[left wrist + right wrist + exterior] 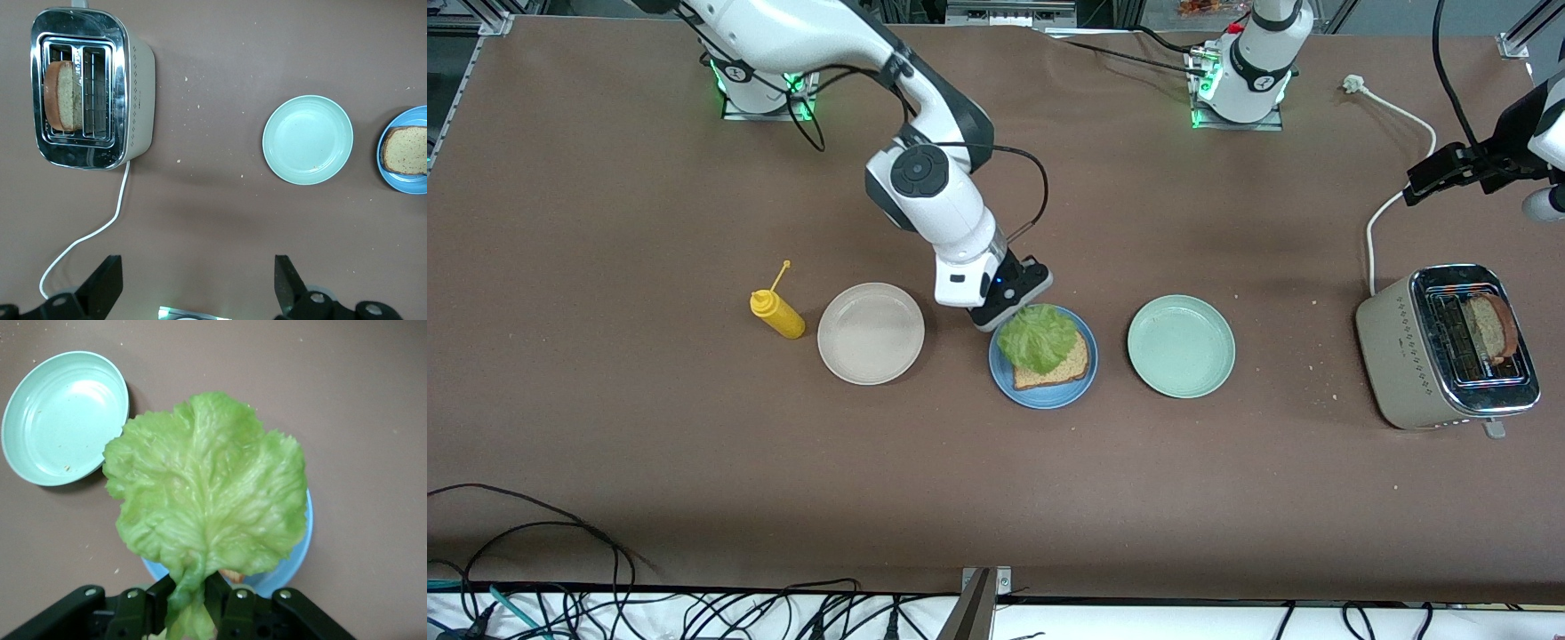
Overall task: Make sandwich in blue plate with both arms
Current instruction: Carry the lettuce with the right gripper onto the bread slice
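Observation:
The blue plate lies mid-table with one brown bread slice on it. A ruffled green lettuce leaf hangs over that slice, and my right gripper is shut on its stem. In the right wrist view the lettuce leaf covers most of the blue plate, pinched in my right gripper. A second bread slice stands in the toaster. My left gripper hovers open and empty over the table beside the toaster; in the left wrist view the left gripper has nothing between its fingers.
A pale green plate lies beside the blue plate toward the left arm's end, and a beige plate toward the right arm's end. A yellow mustard bottle stands beside the beige plate. The toaster's white cord runs across the table.

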### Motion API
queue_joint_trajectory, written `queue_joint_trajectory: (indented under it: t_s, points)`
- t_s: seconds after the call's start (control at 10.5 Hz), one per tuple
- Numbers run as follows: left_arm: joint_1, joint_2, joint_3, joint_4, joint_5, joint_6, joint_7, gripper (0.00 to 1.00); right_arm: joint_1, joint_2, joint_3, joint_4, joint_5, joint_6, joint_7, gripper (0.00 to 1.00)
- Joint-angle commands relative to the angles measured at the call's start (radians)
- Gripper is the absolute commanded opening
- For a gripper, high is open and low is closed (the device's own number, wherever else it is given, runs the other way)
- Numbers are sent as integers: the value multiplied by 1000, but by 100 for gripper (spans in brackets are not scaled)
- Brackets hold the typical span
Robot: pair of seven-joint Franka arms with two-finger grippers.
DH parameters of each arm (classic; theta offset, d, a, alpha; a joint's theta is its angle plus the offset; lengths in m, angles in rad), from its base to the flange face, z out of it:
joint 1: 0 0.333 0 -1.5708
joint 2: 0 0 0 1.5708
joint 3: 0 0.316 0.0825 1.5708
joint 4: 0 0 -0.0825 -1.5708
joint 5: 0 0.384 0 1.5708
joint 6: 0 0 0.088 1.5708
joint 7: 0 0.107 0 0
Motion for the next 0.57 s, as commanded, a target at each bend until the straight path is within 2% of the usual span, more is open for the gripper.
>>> queue_joint_trajectory:
  t_s: [0.0, 0.19, 0.29, 0.38, 0.48]
  points:
    - [4, 12, 2, 29, -21, -21, -4, 100, 9, 110, -3, 26, -98, 167, -30, 13]
    - [6, 12, 1, 29, -21, -21, -4, 100, 26, 167, -5, 26, -120, 233, -29, 14]
    - [6, 12, 2, 29, -21, -21, -4, 100, 27, 190, -5, 26, -124, 299, -37, 27]
    - [6, 12, 1, 31, -21, -21, -4, 100, 29, 193, -5, 26, -121, 310, -38, 47]
    - [6, 12, 2, 29, -21, -21, -4, 100, 29, 199, -5, 26, -121, 312, -37, 83]
